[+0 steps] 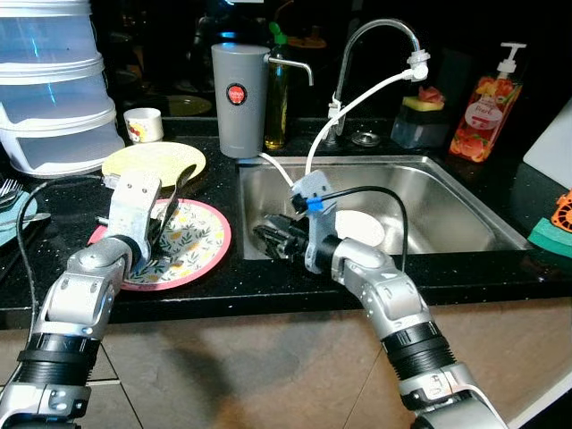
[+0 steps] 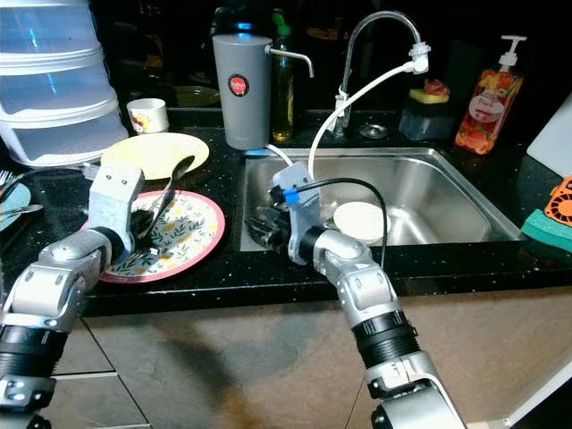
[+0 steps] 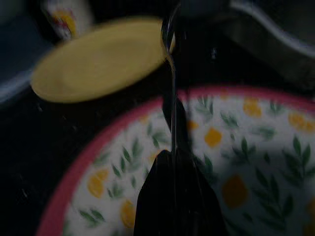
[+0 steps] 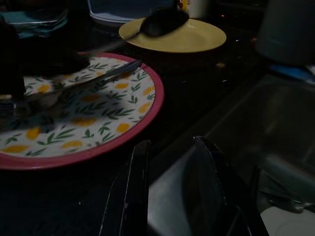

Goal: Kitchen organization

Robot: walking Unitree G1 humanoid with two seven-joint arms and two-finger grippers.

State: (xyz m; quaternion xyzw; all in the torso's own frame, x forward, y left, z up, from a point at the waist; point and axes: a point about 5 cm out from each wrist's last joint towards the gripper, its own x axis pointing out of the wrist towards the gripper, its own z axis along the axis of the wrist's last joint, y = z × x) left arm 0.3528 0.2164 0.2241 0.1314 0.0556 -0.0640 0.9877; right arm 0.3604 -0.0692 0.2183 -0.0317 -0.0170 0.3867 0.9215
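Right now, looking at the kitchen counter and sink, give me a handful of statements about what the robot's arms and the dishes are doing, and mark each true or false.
1. The left gripper holds a spoon over the floral plate. True.
2. The yellow plate sits inside the sink. False: it lies on the counter, behind the floral plate.
3. The right gripper is at the sink's left edge. True.
4. The soap dispenser stands left of the faucet. False: it stands to its right.

Home kitchen. Shiny steel sink (image 1: 465,210) set in black speckled counter (image 1: 223,277), curved silver tap (image 1: 371,45) at 12 o'clock. Orange soap pump bottle (image 1: 487,107) at 2 o'clock. Pink-rimmed flowery plate (image 1: 201,237) and yellow plate (image 1: 152,163) at 9 o'clock.
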